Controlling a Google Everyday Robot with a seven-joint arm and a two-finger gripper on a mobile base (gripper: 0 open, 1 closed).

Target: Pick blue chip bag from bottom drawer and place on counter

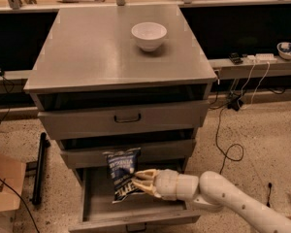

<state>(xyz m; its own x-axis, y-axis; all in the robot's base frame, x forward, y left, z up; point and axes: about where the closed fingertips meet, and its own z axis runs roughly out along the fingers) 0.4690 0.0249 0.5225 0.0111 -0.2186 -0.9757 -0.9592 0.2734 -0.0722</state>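
Note:
The blue chip bag [122,174], dark navy with white lettering, hangs upright above the open bottom drawer [136,212], in front of the middle drawer's face. My gripper [137,182] reaches in from the lower right on a white arm and is shut on the bag's lower right edge. The counter [97,47], the flat grey metal top of the cabinet, lies well above the bag.
A white bowl [149,35] stands on the counter's back right. The top drawer [126,118] and middle drawer [160,152] are slightly pulled out. A cardboard box [5,188] and a black bar [38,169] are on the floor at left; cables [223,140] lie at right.

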